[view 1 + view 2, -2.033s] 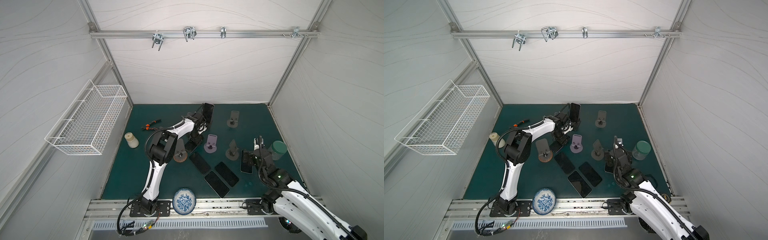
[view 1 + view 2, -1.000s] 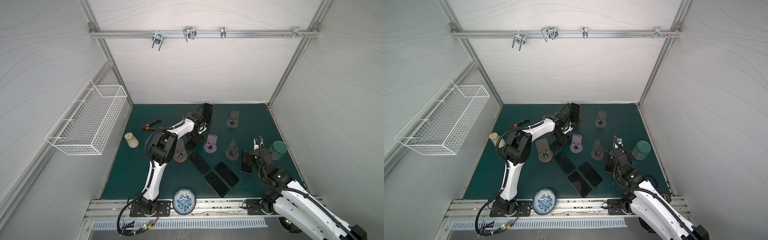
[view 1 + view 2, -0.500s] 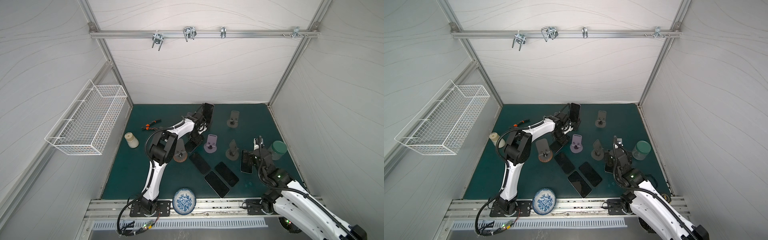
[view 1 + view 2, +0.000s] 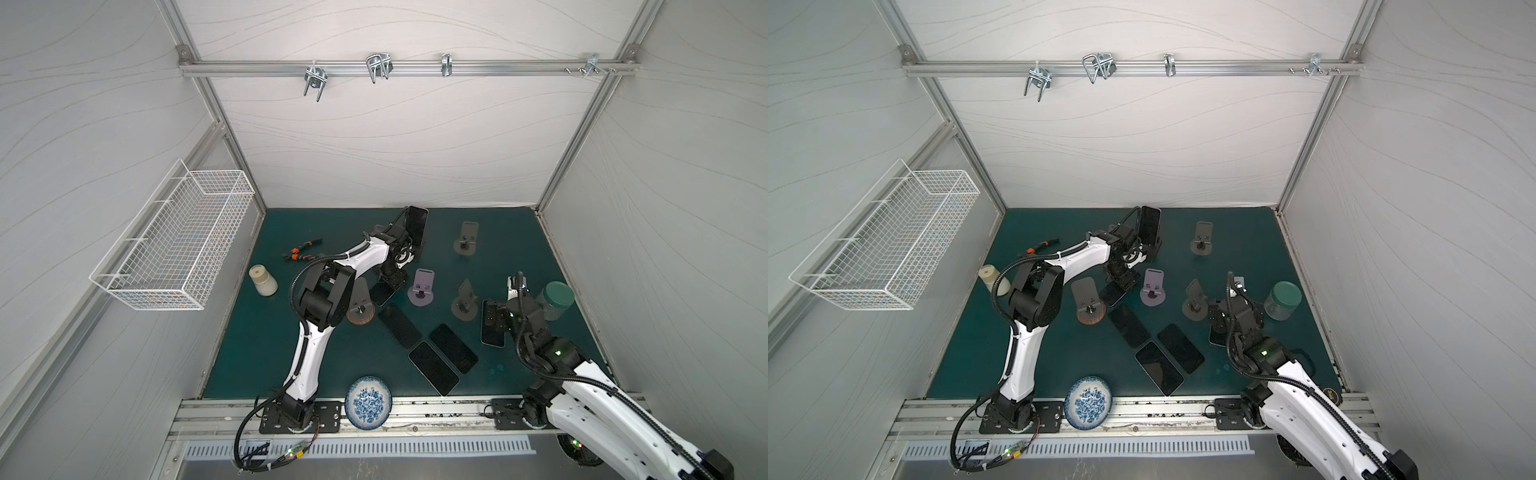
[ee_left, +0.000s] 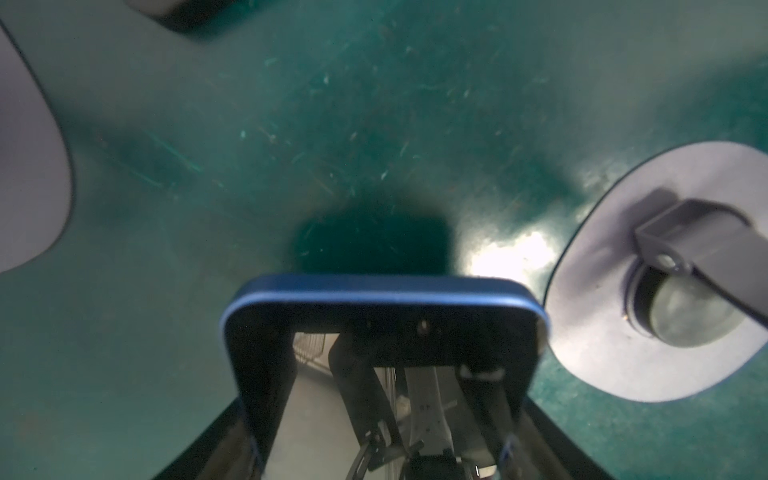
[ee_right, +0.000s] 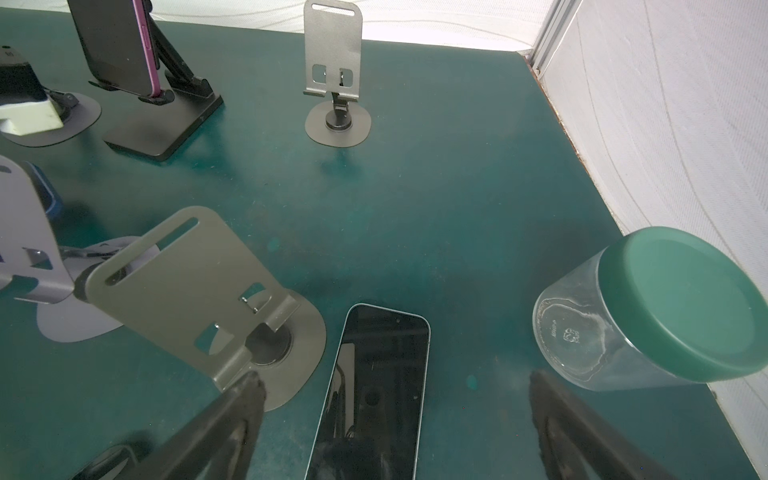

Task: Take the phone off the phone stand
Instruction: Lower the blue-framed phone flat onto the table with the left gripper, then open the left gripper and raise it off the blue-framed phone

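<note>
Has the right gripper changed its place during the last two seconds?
No. In a top view the right gripper remains just right of the grey metal phone stand nearest it, exactly as before.

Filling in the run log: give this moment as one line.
left gripper: at blue phone beside purple stand, grip unclear | right gripper: open over flat silver-edged black phone | pink-edged phone: on black stand
</note>
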